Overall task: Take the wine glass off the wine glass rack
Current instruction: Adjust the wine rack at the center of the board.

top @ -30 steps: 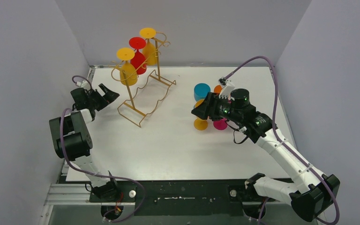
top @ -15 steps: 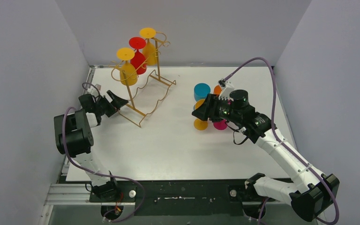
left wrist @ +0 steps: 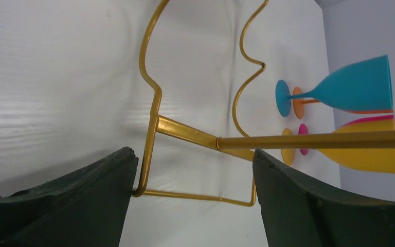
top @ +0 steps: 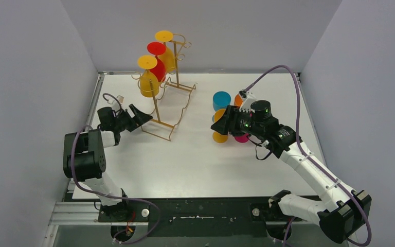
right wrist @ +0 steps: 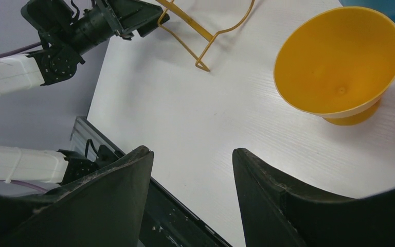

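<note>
The gold wire wine glass rack (top: 156, 109) stands at the back left of the table. Three wine glasses hang from it upside down: a yellow one (top: 148, 83), a red one (top: 158, 66) and another yellow one (top: 166, 55). My left gripper (top: 140, 117) is open and low on the table. Its jaws straddle the near end of the rack's base (left wrist: 185, 195), and the left finger (left wrist: 82, 206) touches a base corner. My right gripper (top: 220, 121) is open and empty (right wrist: 191, 152), beside the glasses standing on the table.
Several glasses stand at the middle right: blue (top: 221, 99), orange (top: 239, 97), yellow (top: 219, 135) and pink (top: 241, 137). The blue glass (left wrist: 355, 85) also shows in the left wrist view, and the yellow glass (right wrist: 339, 67) in the right wrist view. Grey walls enclose the table.
My left gripper has moved right, up to the rack's near end. The rack and its hanging glasses have shifted and turned to the right. The right arm has barely moved.
</note>
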You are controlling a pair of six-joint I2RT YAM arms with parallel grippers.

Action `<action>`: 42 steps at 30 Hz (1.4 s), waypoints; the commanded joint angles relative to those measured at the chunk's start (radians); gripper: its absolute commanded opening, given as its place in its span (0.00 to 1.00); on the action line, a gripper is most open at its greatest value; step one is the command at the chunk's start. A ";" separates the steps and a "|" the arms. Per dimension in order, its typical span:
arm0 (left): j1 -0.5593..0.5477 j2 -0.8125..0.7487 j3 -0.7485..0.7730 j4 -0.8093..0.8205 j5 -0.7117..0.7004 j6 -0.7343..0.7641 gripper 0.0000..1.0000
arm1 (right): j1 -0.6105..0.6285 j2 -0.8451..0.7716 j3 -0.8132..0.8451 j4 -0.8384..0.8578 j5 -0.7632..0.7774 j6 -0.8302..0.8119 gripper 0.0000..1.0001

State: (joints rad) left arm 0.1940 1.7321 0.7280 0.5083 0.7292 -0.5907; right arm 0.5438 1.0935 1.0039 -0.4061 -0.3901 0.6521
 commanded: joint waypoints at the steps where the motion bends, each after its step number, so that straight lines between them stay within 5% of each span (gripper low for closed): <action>1: -0.085 -0.047 -0.075 0.110 0.017 -0.051 0.79 | -0.001 -0.010 0.004 0.021 0.021 0.006 0.59; 8: -0.258 -0.101 -0.167 0.172 -0.077 -0.086 0.78 | -0.001 -0.023 -0.003 0.012 0.037 0.007 0.59; 16: -0.333 -0.188 -0.218 0.164 -0.140 -0.103 0.78 | -0.002 -0.033 -0.004 0.009 0.054 0.015 0.59; 23: -0.227 -0.482 -0.220 -0.178 -0.301 0.002 0.81 | -0.001 -0.046 -0.007 0.012 0.073 0.033 0.59; 29: -0.047 -0.720 -0.064 -0.377 -0.271 -0.004 0.83 | -0.001 -0.060 -0.008 0.012 0.092 0.050 0.59; 35: -0.022 -0.689 0.223 -0.436 -0.081 -0.063 0.85 | -0.002 -0.095 -0.012 0.023 0.127 0.074 0.60; 42: -0.047 -0.585 0.439 -0.407 -0.070 -0.139 0.81 | -0.004 -0.157 -0.033 0.034 0.194 0.094 0.63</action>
State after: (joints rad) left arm 0.1677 1.0714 1.0554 0.1280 0.5938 -0.6762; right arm 0.5438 0.9825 0.9833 -0.4122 -0.2646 0.7238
